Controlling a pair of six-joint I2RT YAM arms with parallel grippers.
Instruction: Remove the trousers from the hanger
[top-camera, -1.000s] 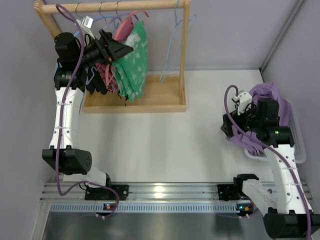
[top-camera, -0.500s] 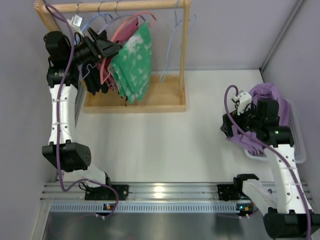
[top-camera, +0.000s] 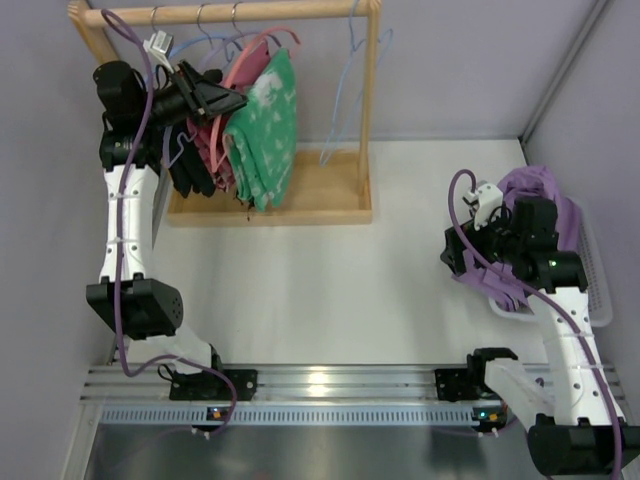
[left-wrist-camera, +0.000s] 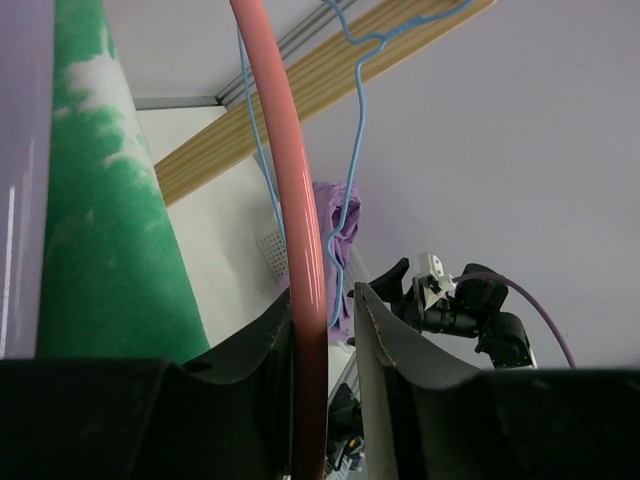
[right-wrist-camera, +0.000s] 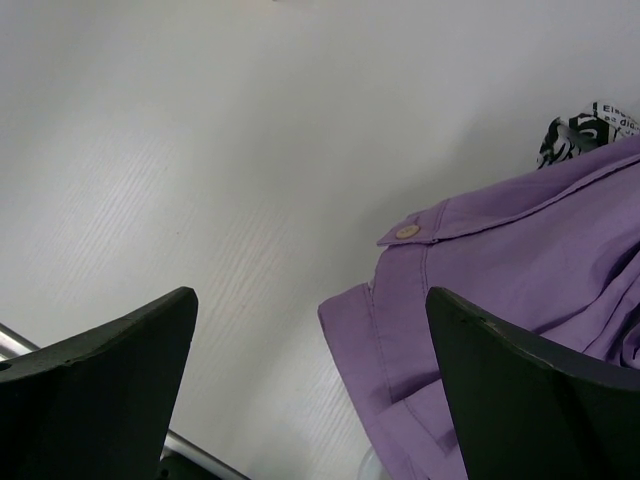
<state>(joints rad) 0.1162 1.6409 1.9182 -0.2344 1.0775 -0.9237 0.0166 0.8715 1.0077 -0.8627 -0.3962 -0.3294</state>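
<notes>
The green trousers with whitish blotches hang folded over the salmon-pink hanger on the wooden rail. My left gripper is up at the rack beside them. In the left wrist view the hanger's pink bar runs between the jaws of the left gripper. It lies against one finger, with a narrow gap to the other. The trousers fill the left of that view. My right gripper stands open over the table at the right, its jaws wide with nothing between them.
The wooden rack also carries light blue hangers and a pink-and-black garment left of the trousers. A purple cloth lies over a white basket at the right edge, under the right arm.
The left gripper's jaws have narrowed from wide open to close around the hanger bar. The arm shifted a little left, and the trousers swung slightly. The right arm stayed still.
</notes>
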